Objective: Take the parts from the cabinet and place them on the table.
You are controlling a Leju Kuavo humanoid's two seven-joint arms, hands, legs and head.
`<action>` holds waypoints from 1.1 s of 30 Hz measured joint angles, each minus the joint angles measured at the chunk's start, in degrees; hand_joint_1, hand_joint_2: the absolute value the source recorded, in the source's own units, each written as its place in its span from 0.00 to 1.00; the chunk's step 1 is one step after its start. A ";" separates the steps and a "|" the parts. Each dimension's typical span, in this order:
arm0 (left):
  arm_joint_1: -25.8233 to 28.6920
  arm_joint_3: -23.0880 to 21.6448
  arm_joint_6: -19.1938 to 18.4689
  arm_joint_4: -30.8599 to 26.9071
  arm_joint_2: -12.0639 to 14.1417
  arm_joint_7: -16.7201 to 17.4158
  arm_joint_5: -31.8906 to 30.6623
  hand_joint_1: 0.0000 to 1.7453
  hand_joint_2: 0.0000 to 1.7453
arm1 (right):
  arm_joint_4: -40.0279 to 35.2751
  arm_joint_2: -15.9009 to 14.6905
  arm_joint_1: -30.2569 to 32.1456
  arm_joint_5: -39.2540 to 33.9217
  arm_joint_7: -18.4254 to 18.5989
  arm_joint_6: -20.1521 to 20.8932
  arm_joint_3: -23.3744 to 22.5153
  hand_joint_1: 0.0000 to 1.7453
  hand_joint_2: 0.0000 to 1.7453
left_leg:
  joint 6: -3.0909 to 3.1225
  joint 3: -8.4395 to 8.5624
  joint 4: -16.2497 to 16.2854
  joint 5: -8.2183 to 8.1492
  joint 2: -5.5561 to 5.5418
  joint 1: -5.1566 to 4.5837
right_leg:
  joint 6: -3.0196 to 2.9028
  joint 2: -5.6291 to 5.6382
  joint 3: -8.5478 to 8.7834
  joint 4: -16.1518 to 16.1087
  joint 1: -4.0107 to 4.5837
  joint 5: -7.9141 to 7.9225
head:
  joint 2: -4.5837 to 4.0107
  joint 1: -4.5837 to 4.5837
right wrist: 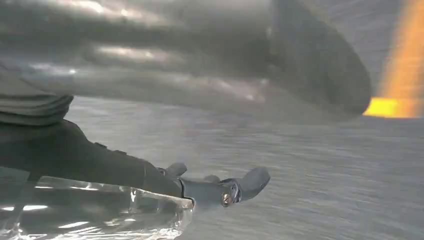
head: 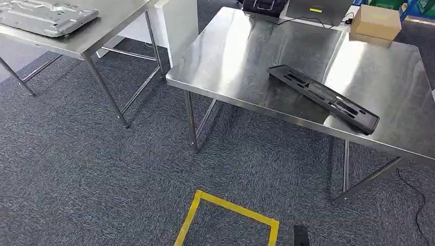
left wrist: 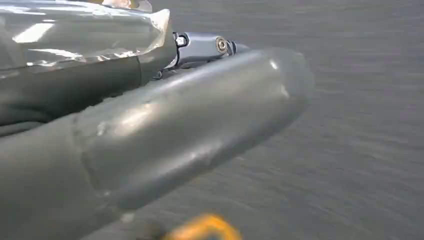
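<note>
A long black slotted part (head: 323, 97) lies flat on the steel table (head: 236, 61), toward its front right edge. My left hand (left wrist: 165, 130) hangs over the grey carpet, with its thick thumb stretched out and a finger (left wrist: 205, 46) straight beyond it, and it holds nothing. My right hand (right wrist: 200, 75) also hangs above the carpet; its fingers (right wrist: 240, 187) are extended and apart, with nothing in them.
A second steel table (head: 102, 36) at the left carries a grey metal plate (head: 43, 15). A cardboard box (head: 377, 23) and a black device (head: 264, 6) sit at the far edge. Yellow floor tape (head: 225, 207) marks a square on the carpet in front.
</note>
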 joint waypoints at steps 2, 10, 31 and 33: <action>-0.53 0.26 2.63 3.36 0.20 4.32 -1.33 0.00 0.00 | 1.87 -0.30 1.09 -0.22 1.73 0.43 -0.72 0.00 0.00 | 0.61 -1.95 0.04 1.42 0.09 -0.14 | -1.23 0.05 -2.59 7.60 0.19 -6.89 | 0.00 0.65; -1.61 -5.25 6.44 10.44 -0.29 23.32 -16.63 0.00 0.00 | 5.39 -1.59 2.27 5.25 9.94 0.94 -0.78 0.00 0.00 | -0.04 -7.98 0.50 7.23 0.83 -1.05 | -0.52 0.03 13.44 -4.58 0.97 -7.15 | 0.00 0.68; -1.71 -10.43 7.82 12.67 -1.44 23.88 -19.06 0.00 0.00 | 6.68 -2.27 1.80 8.59 9.55 -0.39 1.79 0.00 0.00 | 0.15 -0.70 1.04 -0.79 0.41 -0.08 | -0.02 -0.36 -1.11 1.19 -0.17 -0.67 | 0.00 -0.04; -1.71 -10.47 7.91 12.67 -1.27 23.36 -19.27 0.00 0.00 | 6.71 -2.01 1.59 8.87 9.55 -0.50 1.93 0.00 0.00 | 0.66 -2.40 1.04 0.60 0.54 -0.19 | -0.95 -0.18 -3.59 8.51 -0.12 -7.05 | 0.00 0.24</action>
